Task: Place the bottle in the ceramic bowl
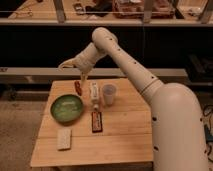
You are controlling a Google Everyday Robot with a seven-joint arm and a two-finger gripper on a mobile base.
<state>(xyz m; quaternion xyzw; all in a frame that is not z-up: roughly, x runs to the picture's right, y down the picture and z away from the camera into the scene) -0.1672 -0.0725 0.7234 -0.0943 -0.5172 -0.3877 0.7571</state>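
Observation:
The bottle (pixel 94 93) is slim and white and lies on its side on the wooden table (pixel 120 140), just left of the cup. The ceramic bowl (pixel 66 108), green inside with a darker rim, sits at the table's left and holds nothing. My gripper (pixel 82 81) hangs at the far side of the table, pointing down and to the left, between the small red-orange item and the bottle's far end. It is a little behind and to the right of the bowl. It holds nothing that I can see.
A white translucent cup (pixel 108 94) stands right of the bottle. A small red-orange item (pixel 78 88) lies behind the bowl. A dark bar (pixel 96 121) lies in front of the bottle. A white sponge (pixel 64 138) lies at the front left. Shelving stands behind the table.

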